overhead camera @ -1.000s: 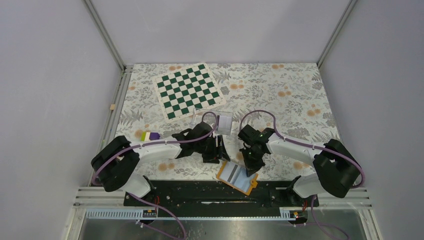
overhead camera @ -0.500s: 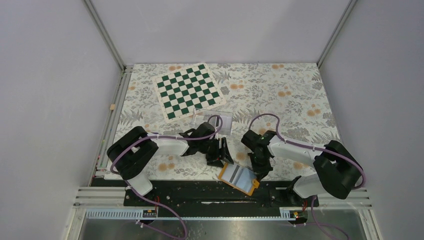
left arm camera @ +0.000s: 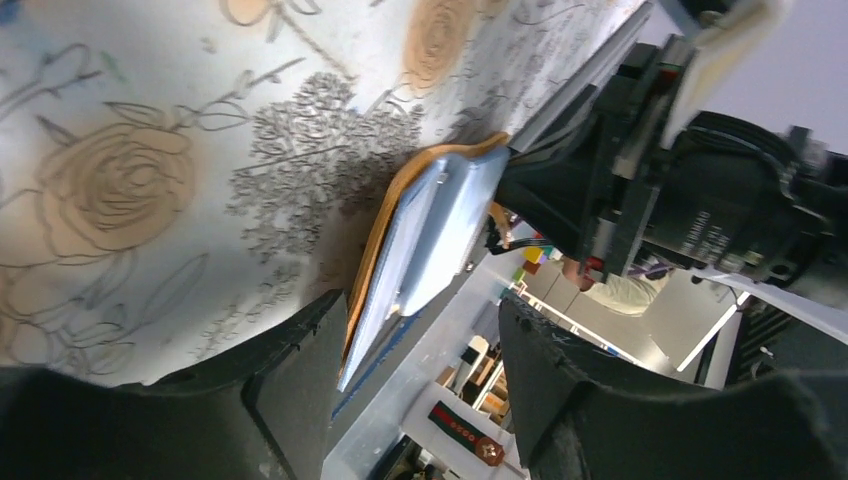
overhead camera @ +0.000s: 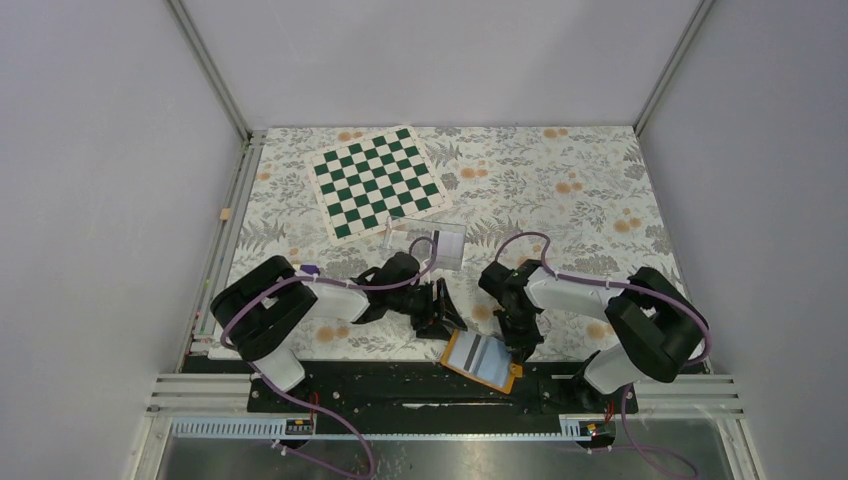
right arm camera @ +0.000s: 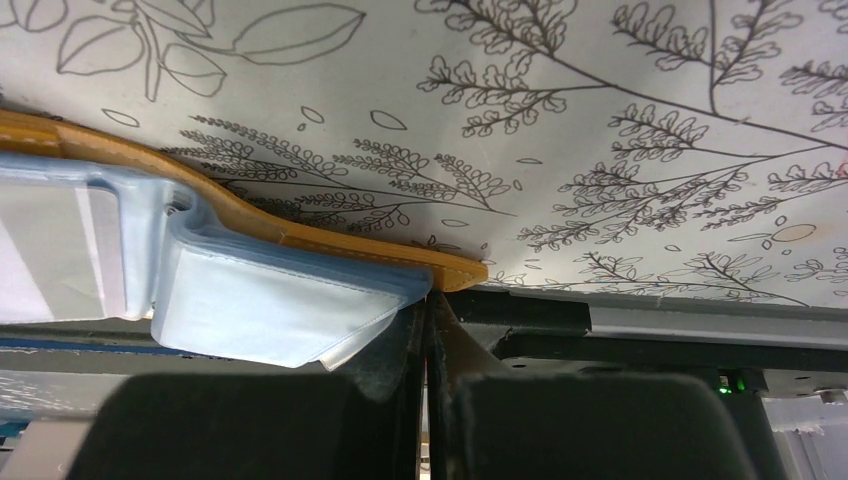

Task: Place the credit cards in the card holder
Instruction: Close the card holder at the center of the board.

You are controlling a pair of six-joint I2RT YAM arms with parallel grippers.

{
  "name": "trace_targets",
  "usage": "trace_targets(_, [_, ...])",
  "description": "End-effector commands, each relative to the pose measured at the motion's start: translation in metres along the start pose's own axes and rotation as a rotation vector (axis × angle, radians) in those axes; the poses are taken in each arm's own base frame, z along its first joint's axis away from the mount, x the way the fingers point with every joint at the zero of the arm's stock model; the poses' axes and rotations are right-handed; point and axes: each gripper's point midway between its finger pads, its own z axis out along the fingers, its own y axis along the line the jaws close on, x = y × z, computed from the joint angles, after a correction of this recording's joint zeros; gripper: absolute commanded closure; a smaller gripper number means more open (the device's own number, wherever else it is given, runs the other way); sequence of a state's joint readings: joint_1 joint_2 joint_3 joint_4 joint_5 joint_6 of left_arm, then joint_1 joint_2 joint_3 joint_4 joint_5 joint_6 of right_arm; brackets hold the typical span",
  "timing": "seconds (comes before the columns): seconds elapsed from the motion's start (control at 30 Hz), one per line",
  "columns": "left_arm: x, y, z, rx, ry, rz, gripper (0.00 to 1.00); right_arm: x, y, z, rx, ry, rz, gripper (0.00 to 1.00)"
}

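The card holder [overhead camera: 482,362] lies open at the table's near edge, orange outside, light blue sleeves inside, partly over the rail. A pale card face with dark stripes [overhead camera: 470,350] shows in one sleeve. My left gripper [overhead camera: 447,318] is open at the holder's left edge. In the left wrist view the holder [left arm camera: 430,235] stands edge-on between the spread fingers [left arm camera: 300,390], close to the left one. My right gripper [overhead camera: 517,342] is shut at the holder's right side. In the right wrist view its closed tips [right arm camera: 432,325] touch the holder's orange corner [right arm camera: 455,272].
A clear plastic box [overhead camera: 427,243] stands just behind the arms, and a green-and-white chessboard [overhead camera: 377,180] lies farther back on the flowered cloth [overhead camera: 590,190]. A small purple bit [overhead camera: 309,270] peeks out by the left arm. The black base rail [overhead camera: 400,385] runs along the near edge.
The left arm folded in and its gripper moved right and nearer, up to the holder's left edge. The right gripper came down toward the near edge, and the holder shifted slightly nearer.
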State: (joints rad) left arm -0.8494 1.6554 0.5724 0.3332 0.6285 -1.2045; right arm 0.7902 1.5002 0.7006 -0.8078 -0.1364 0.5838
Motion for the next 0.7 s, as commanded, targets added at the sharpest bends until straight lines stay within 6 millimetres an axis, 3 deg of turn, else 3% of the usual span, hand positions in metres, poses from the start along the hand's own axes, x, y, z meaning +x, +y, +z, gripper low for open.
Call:
trace_targets(0.0, [0.007,-0.053,-0.014,0.184,0.03,0.082,0.44,-0.022,0.026,-0.004,-0.098,-0.055,-0.018,1.0])
trace_targets(0.3, [0.023,-0.051,-0.007,0.134,0.093,0.112,0.46,-0.037,0.039,-0.012,-0.128,-0.089,-0.044,1.0])
trace_targets(0.5, [0.033,-0.075,0.007,0.22,0.126,0.106,0.46,-0.048,0.05,-0.014,-0.17,-0.125,-0.067,1.0])
trace_targets(0.67, [0.036,-0.071,0.015,0.208,0.122,0.085,0.46,-0.056,0.066,-0.018,-0.233,-0.132,-0.09,1.0])
